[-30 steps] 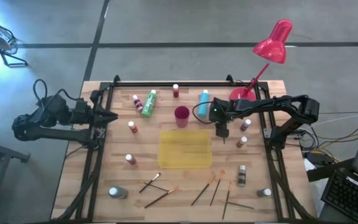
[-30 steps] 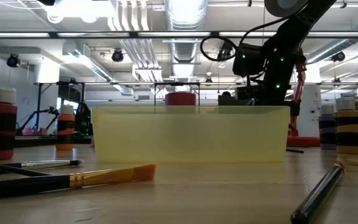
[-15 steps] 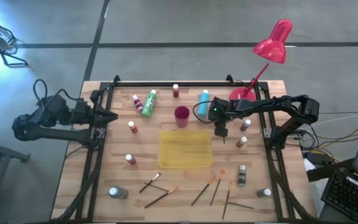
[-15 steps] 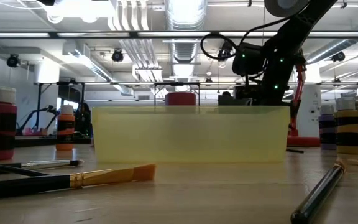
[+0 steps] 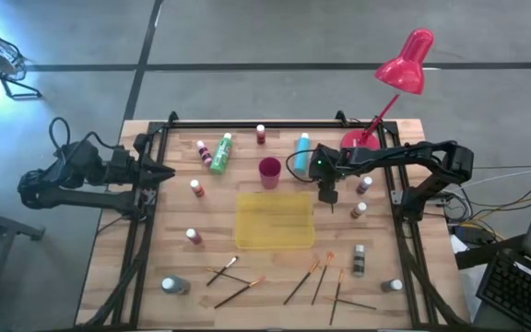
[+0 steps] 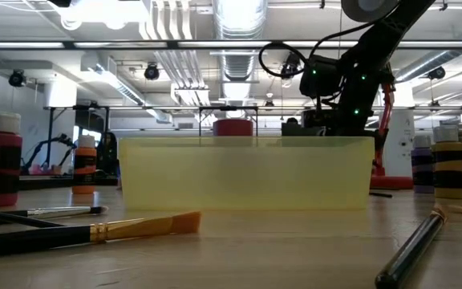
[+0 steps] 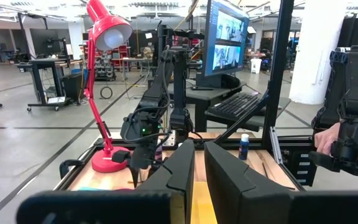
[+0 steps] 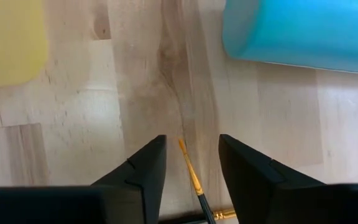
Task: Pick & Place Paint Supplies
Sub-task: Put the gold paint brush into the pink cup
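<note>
Right end effector [image 8: 190,171] stood narrowly parted, empty, over a brush [image 8: 191,171]; handle cut off, tip pointing between yellow tray and blue bottle [image 8: 303,28]; left end effector [image 7: 199,163] narrow, empty.

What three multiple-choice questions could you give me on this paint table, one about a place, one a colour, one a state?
1. Where does the right end effector hover?
A) at the table's left edge
B) just off the yellow tray's right edge
C) above the front brushes

2. What colour is the cup behind the tray?
A) magenta
B) green
C) white

3. How is the green bottle placed?
A) standing upright
B) lying on its side
C) inside the tray

Answers: 1 B, the high view shows it beside the tray's right edge. 2 A, the cup shows magenta from above. 3 B, its whole length shows from above.
</note>
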Action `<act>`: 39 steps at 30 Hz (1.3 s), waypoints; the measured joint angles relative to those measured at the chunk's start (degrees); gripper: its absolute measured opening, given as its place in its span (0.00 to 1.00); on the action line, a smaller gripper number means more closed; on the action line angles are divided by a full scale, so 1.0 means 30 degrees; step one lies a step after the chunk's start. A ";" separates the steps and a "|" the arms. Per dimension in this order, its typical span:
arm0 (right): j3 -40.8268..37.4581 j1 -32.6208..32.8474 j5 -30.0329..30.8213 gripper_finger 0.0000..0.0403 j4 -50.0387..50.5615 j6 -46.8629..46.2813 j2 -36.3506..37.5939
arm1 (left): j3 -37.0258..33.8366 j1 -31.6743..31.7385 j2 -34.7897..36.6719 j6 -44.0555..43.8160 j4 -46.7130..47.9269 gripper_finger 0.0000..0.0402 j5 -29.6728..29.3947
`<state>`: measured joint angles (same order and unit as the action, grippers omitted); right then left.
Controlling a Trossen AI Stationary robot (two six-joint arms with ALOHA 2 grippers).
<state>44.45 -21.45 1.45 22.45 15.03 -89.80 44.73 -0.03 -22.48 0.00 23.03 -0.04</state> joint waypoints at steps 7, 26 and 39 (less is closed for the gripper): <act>-0.0355 0.0007 0.0000 0.39 -0.0156 -0.0002 0.0000 | 0.0000 0.0000 -0.0001 0.0002 0.0000 0.12 0.0002; -0.0009 -0.0051 0.0281 0.19 -0.1206 0.0211 -0.2384 | 0.0000 0.0000 -0.0004 0.0002 0.0000 0.12 -0.0001; 0.0007 -0.0091 0.0651 0.02 0.0005 0.0355 0.0115 | 0.0000 0.0007 -0.0007 0.0002 0.0000 0.12 0.0002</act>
<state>44.47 -21.73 3.40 22.46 16.09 -89.45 44.73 -0.01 -22.50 0.01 23.03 -0.03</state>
